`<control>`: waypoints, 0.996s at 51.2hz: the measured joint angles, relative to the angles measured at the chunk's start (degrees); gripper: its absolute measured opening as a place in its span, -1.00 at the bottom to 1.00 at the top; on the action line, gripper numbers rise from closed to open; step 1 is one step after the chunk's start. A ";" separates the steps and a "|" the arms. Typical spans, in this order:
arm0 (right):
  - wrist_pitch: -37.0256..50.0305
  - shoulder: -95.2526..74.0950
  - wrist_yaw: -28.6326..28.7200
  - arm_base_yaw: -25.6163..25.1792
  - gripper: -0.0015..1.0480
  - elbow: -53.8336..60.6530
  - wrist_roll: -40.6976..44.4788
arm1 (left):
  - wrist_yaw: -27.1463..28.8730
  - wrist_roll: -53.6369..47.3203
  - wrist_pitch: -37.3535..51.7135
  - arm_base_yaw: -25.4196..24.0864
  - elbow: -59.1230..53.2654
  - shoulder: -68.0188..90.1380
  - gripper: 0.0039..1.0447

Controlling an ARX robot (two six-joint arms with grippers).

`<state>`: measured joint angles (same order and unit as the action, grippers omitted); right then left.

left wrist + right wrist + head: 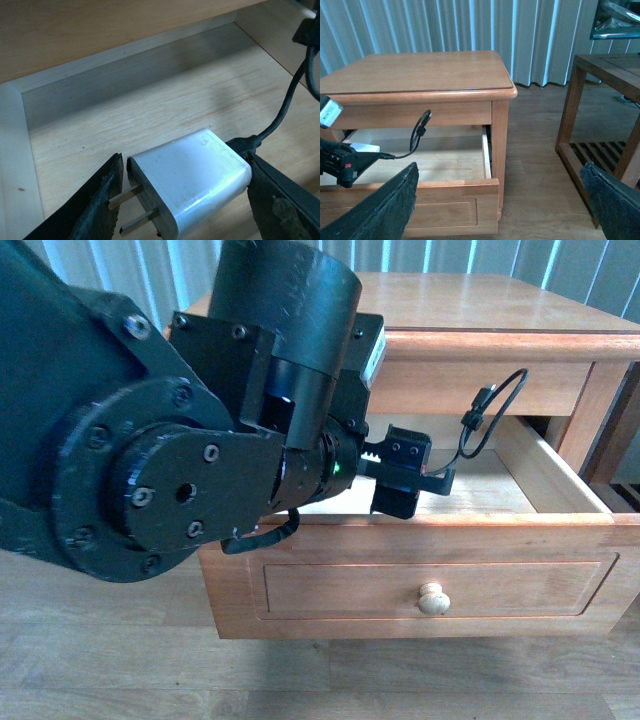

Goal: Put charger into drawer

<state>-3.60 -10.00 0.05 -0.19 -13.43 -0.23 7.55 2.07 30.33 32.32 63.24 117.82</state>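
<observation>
Showing white charger (192, 182), metal prongs (134, 192), black cable (285, 107)

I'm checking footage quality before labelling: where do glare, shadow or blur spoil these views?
Front view: the left arm looms dark and soft, hiding part of the drawer. Left wrist view: sharp charger with slight sheen, shadow across the drawer's back wall, blurred left fingers. Right wrist view: bluish cast, dark out-of-focus right fingers.

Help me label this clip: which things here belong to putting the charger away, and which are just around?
Job: charger, drawer, left tool gripping the charger.
Just around: cabinet top, side table, curtains.
</observation>
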 joint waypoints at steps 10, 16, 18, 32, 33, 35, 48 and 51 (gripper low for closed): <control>0.00 0.00 0.00 0.00 0.85 0.00 0.00 | 2.29 1.64 -1.92 0.11 6.38 5.25 0.27; 0.00 0.00 0.00 0.00 0.85 0.00 0.00 | 2.93 1.88 -2.27 0.11 6.80 5.99 0.31; 0.00 0.00 0.00 0.00 0.85 0.00 0.00 | 3.10 1.79 -2.27 0.11 6.84 6.01 0.43; 0.00 0.00 0.00 0.00 0.85 0.00 0.00 | 5.84 0.31 0.48 -0.46 2.58 1.73 0.88; 0.00 0.00 0.00 0.00 0.85 0.00 0.00 | 5.92 0.15 0.66 -0.48 2.21 1.29 0.88; 0.00 0.00 0.00 0.00 0.85 0.00 0.00 | 6.19 -0.31 1.60 -0.76 0.33 -1.49 0.89; 0.00 0.00 0.00 0.00 0.85 0.00 0.00 | 6.45 -1.64 4.31 -4.74 -10.54 -20.70 0.89; 0.00 0.00 0.00 0.00 0.85 0.00 0.00 | 6.23 -2.08 4.22 -5.95 -13.25 -24.90 0.89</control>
<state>-3.60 -10.00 0.05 -0.19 -13.43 -0.23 13.78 -0.01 34.54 26.37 50.00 92.92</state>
